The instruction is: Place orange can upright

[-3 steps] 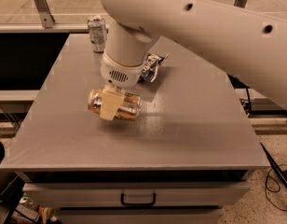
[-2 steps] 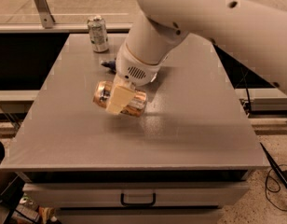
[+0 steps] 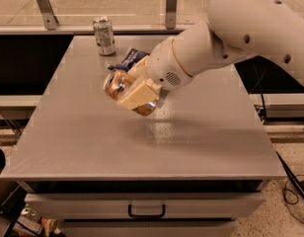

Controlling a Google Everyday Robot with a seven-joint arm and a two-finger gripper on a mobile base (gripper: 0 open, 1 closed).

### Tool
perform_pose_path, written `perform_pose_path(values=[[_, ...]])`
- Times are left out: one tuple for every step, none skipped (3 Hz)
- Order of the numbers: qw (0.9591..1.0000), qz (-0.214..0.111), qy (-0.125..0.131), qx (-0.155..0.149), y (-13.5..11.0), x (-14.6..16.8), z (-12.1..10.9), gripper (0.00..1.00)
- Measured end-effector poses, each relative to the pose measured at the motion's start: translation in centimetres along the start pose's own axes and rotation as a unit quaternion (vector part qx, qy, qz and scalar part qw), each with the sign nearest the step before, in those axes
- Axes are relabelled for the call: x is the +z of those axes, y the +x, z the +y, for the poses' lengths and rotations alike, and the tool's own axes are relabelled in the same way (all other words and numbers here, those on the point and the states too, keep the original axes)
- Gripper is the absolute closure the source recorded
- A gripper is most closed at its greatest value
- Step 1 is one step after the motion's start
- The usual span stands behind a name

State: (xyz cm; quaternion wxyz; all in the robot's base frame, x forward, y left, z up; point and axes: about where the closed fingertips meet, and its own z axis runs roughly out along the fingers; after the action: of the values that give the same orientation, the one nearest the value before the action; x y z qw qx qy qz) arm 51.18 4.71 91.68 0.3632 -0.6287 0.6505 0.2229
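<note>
The gripper (image 3: pixel 131 87) was clamped on the orange can (image 3: pixel 115 84), held tilted above the grey table (image 3: pixel 206 142); grasp and lift looked done, with turning it upright and setting it down left to do

— Up now: shiny orange-gold metal drink can (image 3: pixel 115 85), coppery glints on its end, clamped in the cream two-finger gripper (image 3: pixel 126 87) above mid-table.
— Under it, matte grey flat tabletop (image 3: pixel 93 142), one pale sheen patch.
— Back edge: green-and-white drink can (image 3: pixel 103 35), silver top.
— Beside the smooth white robot arm (image 3: pixel 241 28), dark blue crinkled chip bag (image 3: pixel 131 58), white marks.
</note>
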Motion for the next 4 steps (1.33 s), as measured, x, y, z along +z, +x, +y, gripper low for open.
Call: perform_pose_path(values=[[0.9971, -0.075, 0.012, 0.000, -0.5, -0.6, -0.4, 1.00], [0.9918, -0.125, 0.024, 0.007, -0.3, -0.7, 0.3, 1.00], [0.9853, -0.166, 0.037, 0.016, -0.1, -0.5, 1.3, 1.00], [0.9778, -0.203, 0.049, 0.022, -0.3, 0.0, 2.2, 1.00]])
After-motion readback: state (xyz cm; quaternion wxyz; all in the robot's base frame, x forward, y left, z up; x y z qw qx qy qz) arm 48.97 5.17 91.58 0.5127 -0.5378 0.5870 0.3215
